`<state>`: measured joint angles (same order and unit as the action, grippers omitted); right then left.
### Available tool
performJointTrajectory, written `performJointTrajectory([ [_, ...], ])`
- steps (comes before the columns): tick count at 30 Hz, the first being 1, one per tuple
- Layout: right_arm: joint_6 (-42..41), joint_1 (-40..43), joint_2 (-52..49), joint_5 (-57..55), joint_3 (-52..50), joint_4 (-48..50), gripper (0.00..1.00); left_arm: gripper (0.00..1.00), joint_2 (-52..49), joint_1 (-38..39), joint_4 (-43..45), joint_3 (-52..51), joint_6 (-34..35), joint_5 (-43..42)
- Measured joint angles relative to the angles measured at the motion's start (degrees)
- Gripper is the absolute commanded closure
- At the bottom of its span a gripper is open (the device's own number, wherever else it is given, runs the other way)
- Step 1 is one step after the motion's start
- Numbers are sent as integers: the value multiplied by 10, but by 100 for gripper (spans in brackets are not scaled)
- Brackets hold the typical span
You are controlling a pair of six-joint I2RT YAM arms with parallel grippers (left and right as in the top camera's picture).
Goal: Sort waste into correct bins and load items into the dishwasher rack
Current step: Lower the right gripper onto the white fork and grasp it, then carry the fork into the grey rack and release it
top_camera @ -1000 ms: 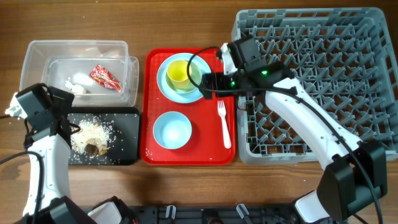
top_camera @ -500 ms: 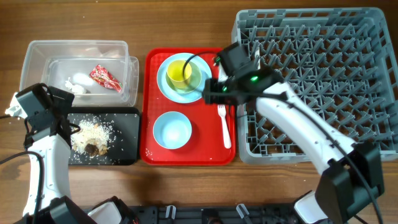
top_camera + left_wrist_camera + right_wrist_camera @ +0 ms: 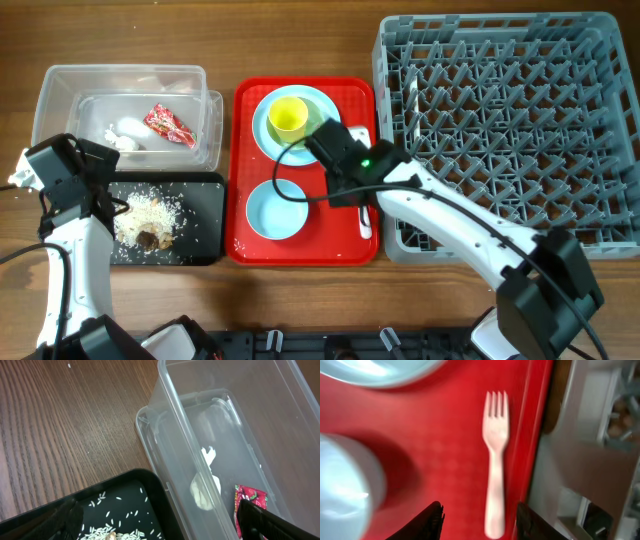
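Where fork [image 3: 494, 455] lies, bowl [image 3: 276, 210] beside, rack [image 3: 510, 120] near

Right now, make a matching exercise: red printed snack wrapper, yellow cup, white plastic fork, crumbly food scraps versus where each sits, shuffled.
1. red printed snack wrapper
2. yellow cup
3. white plastic fork
4. crumbly food scraps

A. in the shallow black tray
B. flat on the red tray
C. in the clear plastic tub
D. in the pale green bowl on the light blue plate

Pairs: 1-C, 2-D, 3-B, 4-A.
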<state>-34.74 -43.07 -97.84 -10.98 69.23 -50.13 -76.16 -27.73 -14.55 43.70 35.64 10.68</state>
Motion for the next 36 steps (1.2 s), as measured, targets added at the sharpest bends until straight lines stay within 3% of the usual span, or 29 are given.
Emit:
performJointTrajectory([
  [7, -2, 0, -6, -13, -73, 66, 54, 0, 0, 0, 0, 0, 0, 0],
  [16, -2, 0, -6, -15, -180, 232, 60, 0, 0, 0, 0, 0, 0, 0],
  [20, 5, 0, -6, -16, -192, 259, 70, 0, 0, 0, 0, 0, 0, 0],
  [29, 20, 0, -6, -11, -196, 297, 83, 0, 0, 0, 0, 0, 0, 0],
  [30, 24, 0, -6, -10, -196, 297, 86, 0, 0, 0, 0, 0, 0, 0],
  [31, 29, 0, -6, -11, -196, 297, 96, 0, 0, 0, 0, 0, 0, 0],
  [36, 47, 0, -6, -10, -195, 299, 96, 0, 0, 0, 0, 0, 0, 0],
])
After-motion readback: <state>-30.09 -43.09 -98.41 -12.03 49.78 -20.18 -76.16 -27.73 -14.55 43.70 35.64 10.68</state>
